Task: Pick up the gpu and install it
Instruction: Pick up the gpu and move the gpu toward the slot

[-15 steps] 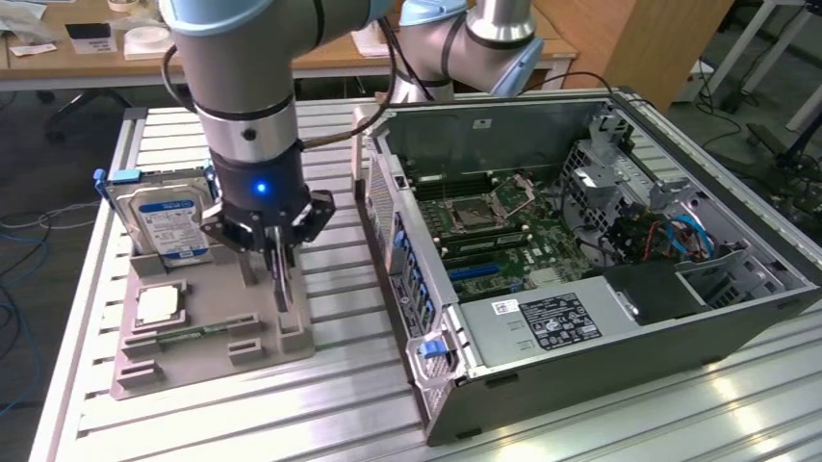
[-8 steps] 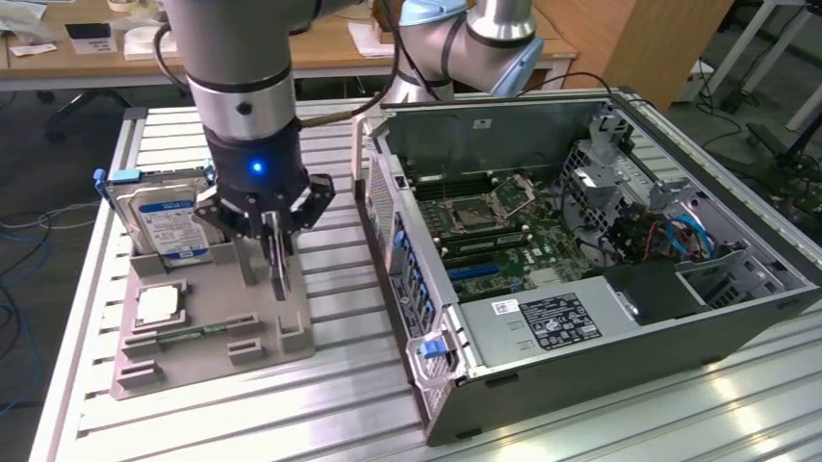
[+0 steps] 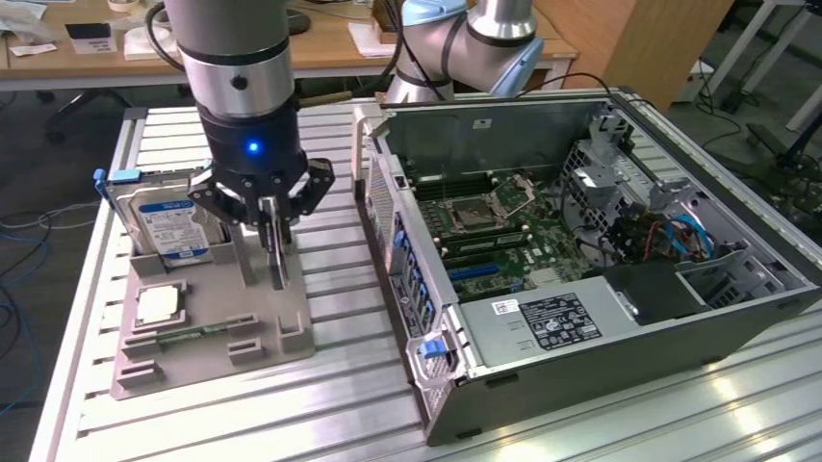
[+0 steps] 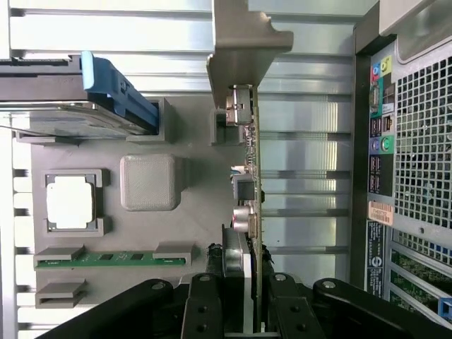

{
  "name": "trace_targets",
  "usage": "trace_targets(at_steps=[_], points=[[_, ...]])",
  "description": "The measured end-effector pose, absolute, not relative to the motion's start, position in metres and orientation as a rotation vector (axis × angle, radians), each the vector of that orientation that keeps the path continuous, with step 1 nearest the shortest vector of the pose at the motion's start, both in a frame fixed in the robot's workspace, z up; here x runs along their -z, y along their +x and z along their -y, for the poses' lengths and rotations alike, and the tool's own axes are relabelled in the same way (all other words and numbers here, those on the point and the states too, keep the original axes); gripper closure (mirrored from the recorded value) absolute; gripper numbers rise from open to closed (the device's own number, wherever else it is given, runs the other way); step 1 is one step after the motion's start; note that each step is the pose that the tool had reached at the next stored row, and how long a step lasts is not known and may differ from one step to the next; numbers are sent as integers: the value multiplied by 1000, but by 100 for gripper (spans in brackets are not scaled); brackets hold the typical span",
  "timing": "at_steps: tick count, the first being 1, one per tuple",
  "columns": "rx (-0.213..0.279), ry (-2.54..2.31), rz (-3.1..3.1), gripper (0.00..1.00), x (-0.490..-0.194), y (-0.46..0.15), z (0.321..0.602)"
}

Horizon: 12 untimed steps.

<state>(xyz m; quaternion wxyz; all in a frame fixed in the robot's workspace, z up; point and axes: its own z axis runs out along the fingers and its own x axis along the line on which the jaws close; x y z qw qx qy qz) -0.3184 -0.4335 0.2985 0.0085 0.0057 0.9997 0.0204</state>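
The gpu [image 3: 279,262] stands on edge over the grey parts holder [image 3: 257,327], a thin dark card seen edge-on. My gripper [image 3: 271,219] comes straight down on its top edge and is shut on it. In the wrist view the gpu [image 4: 251,176] runs away from my gripper [image 4: 244,314], with its pale metal bracket [image 4: 244,42] at the far end and the black fingers [image 4: 205,304] on either side of the card. Whether the card's lower edge still rests in the holder's slot I cannot tell.
The open computer case [image 3: 424,289] lies at the exterior view's right, its motherboard [image 3: 501,241] exposed. On the holder stand a hard drive [image 3: 167,226] in a blue carrier, a processor [image 3: 157,305] and a green memory stick [image 3: 192,334]. A second arm [image 3: 463,48] stands behind.
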Motion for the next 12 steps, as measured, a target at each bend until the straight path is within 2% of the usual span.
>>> trace_targets(at_steps=[5,12], points=[[-63,18,-3124,72,-301,-318,434],[-62,18,-3124,72,-321,-318,434]])
